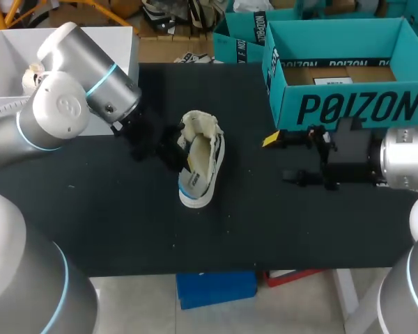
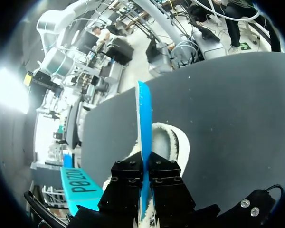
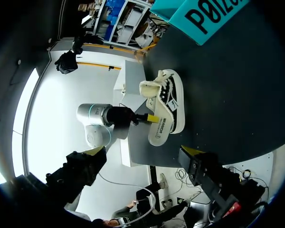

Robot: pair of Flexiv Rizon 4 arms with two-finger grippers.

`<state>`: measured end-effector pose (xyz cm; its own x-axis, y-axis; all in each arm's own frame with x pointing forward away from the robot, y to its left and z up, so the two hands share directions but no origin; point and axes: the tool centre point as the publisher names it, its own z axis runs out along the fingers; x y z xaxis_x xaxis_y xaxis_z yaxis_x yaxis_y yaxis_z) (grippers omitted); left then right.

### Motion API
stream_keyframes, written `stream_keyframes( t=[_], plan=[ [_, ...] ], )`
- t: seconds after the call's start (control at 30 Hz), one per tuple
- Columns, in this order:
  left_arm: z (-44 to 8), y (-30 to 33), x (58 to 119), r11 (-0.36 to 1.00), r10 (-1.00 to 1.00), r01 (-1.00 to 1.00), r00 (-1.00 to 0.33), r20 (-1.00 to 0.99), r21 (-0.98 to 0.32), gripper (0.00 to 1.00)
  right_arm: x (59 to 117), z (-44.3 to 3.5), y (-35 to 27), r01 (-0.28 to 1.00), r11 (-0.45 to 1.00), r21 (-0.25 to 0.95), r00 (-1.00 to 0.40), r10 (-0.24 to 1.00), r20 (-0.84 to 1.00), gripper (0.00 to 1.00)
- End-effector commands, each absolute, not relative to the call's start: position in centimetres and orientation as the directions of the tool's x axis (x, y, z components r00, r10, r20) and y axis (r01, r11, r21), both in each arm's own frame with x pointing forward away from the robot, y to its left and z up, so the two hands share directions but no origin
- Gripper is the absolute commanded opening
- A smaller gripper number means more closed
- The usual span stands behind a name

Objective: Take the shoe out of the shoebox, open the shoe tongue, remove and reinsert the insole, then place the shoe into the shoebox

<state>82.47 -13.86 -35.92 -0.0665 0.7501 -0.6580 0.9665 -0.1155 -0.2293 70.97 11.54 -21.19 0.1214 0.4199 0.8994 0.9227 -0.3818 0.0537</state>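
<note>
Left gripper pinches blue insole at the shoe on black table; right gripper gapes empty.

i see large black brand lettering across the front wall of the teal shoebox; inside it, a small white label, too small to read.

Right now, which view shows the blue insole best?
The left wrist view: the insole runs edge-on, pinched in the left hand, over the shoe. In the head and right wrist views I cannot tell it from the shoe.
</note>
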Motion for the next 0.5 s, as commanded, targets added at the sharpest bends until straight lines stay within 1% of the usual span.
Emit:
stream_keyframes(
  t=[0.03, 0.27, 0.5],
  plan=[
    [-36.3, -13.8, 82.7, -0.094, 0.753, 0.970, -0.078, -0.653, -0.224, 0.00, 71.0, -21.2, 11.6, 0.923, -0.382, 0.053, 0.122, 0.421, 0.899, 1.00],
    [-36.8, -14.2, 84.1, -0.057, 0.758, 0.974, -0.099, -0.645, -0.217, 0.00, 71.0, -21.2, 11.6, 0.923, -0.382, 0.053, 0.122, 0.421, 0.899, 1.00],
    [-36.1, -14.9, 84.4, -0.064, 0.750, 0.976, -0.091, -0.655, -0.209, 0.00, 71.0, -21.2, 11.6, 0.923, -0.382, 0.053, 0.122, 0.421, 0.899, 1.00]
  ],
)
